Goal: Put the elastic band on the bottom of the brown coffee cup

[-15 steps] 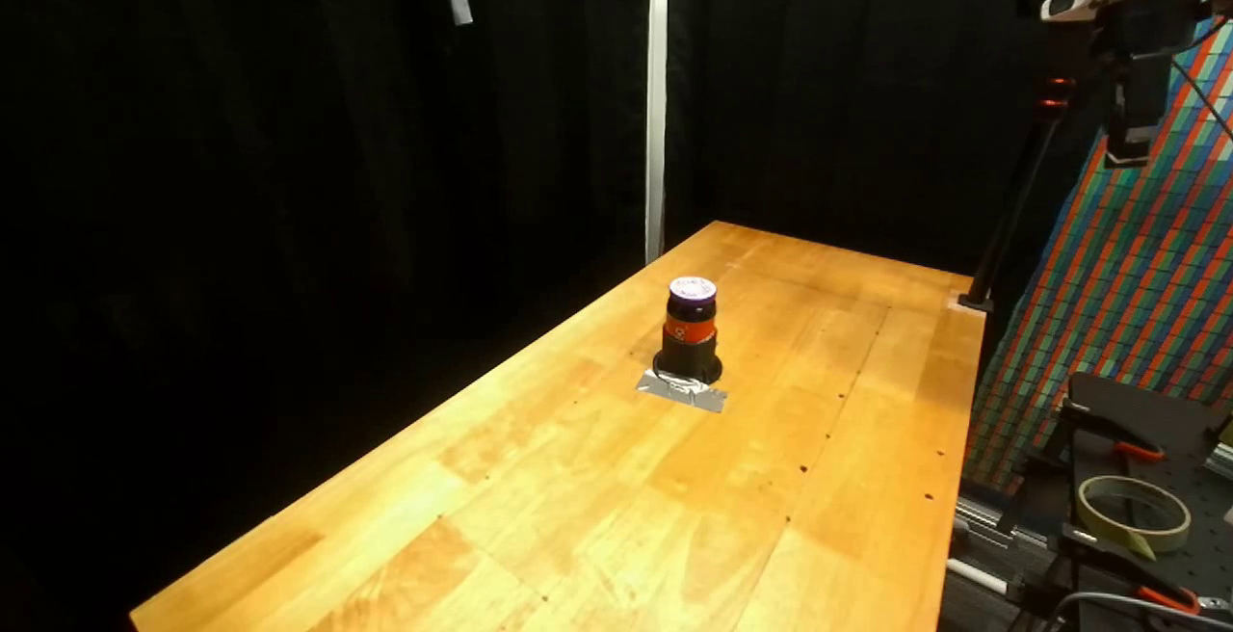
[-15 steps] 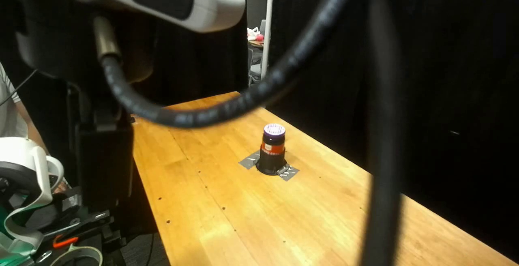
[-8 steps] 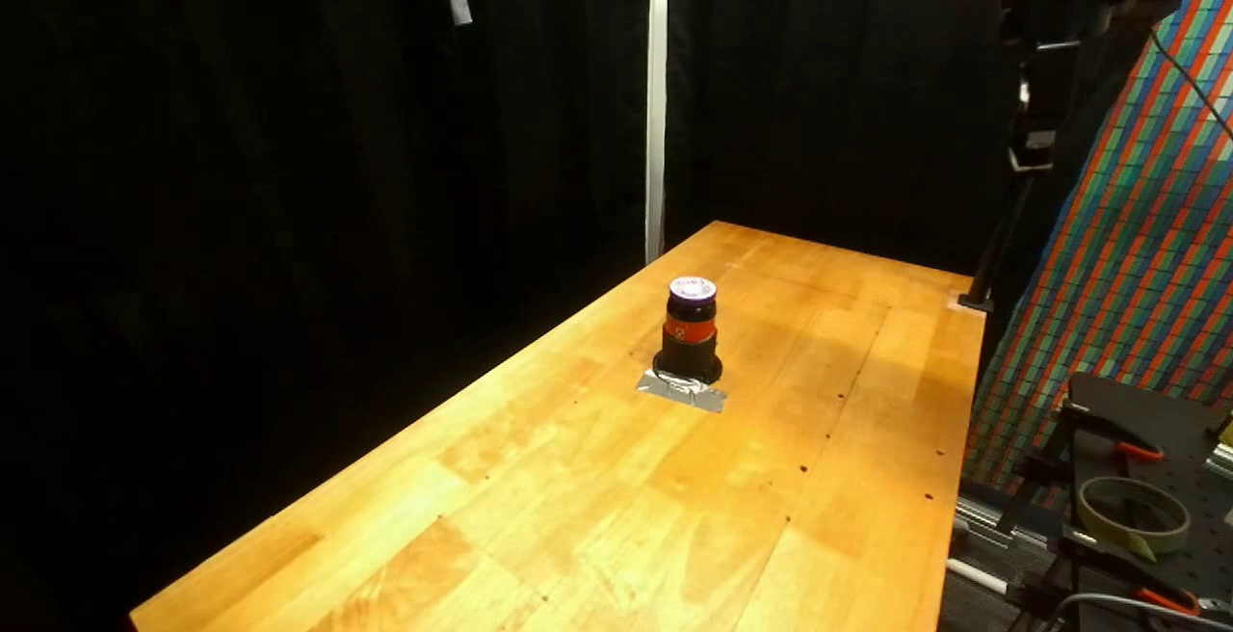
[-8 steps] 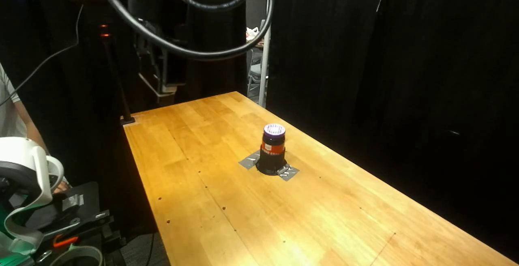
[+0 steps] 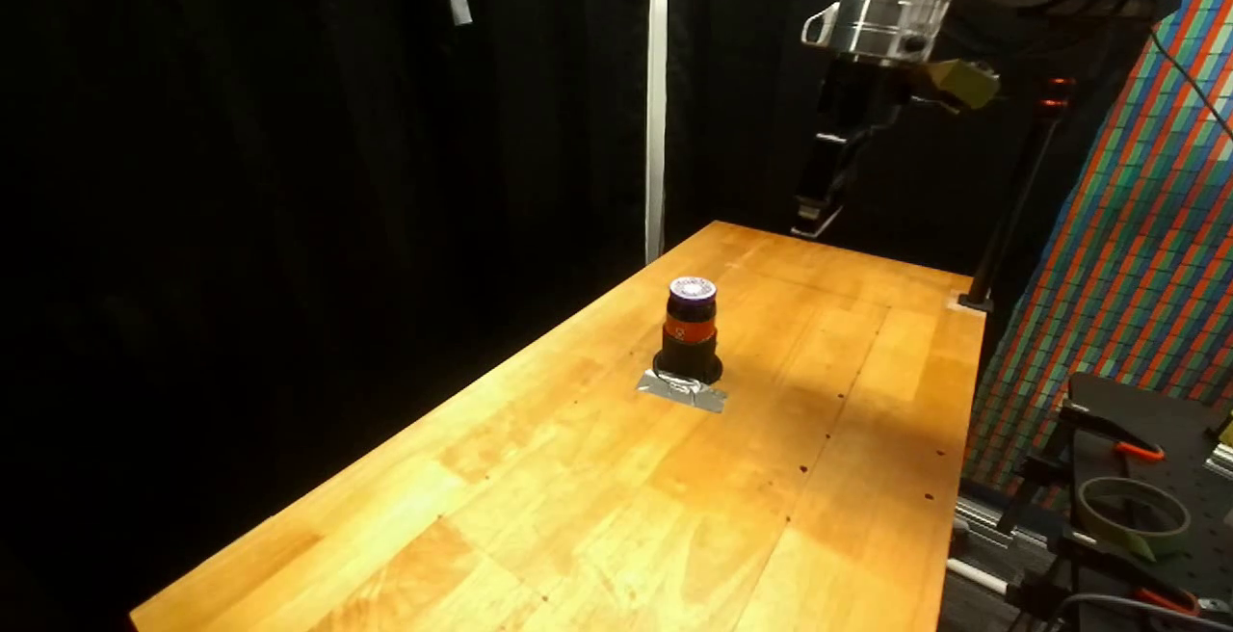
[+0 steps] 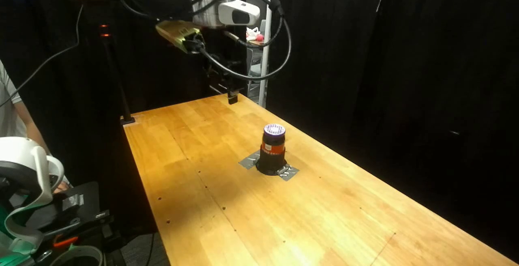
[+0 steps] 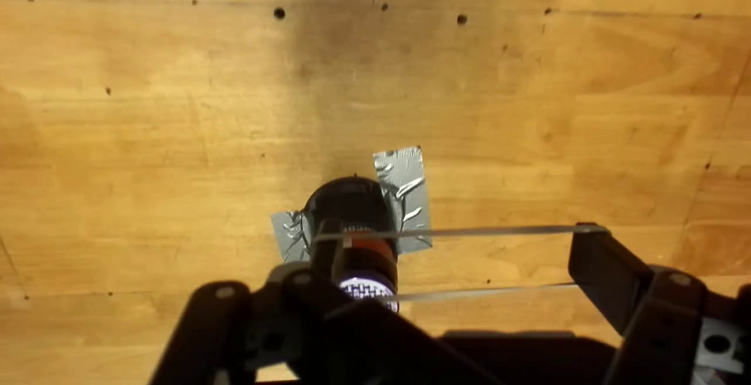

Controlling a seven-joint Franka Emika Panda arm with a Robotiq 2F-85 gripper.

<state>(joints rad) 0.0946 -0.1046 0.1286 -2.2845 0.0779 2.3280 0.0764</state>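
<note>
The brown coffee cup (image 5: 691,329) stands upright in both exterior views (image 6: 273,148), dark with an orange-red stripe and a white patterned purple-rimmed top. Its lower part sits in a black holder (image 6: 271,164) fixed with grey tape. My gripper (image 5: 817,223) is above the table behind the cup in that exterior view; it also shows in an exterior view (image 6: 227,93). In the wrist view the gripper (image 7: 460,256) is open, with the thin pale elastic band (image 7: 499,231) stretched around both fingers. The cup (image 7: 373,246) shows below, partly hidden by the left finger.
The wooden table (image 5: 616,516) carries grey tape strips (image 7: 408,197) beside the holder. A black post (image 5: 1011,198) stands at the table's far corner. A side table with a tape roll (image 5: 1132,516) and a white headset (image 6: 30,185) are beside the table.
My arm has swung out over the table, with the gripper moving left and lower in an exterior view and away from the camera in an exterior view. The cup has not moved.
</note>
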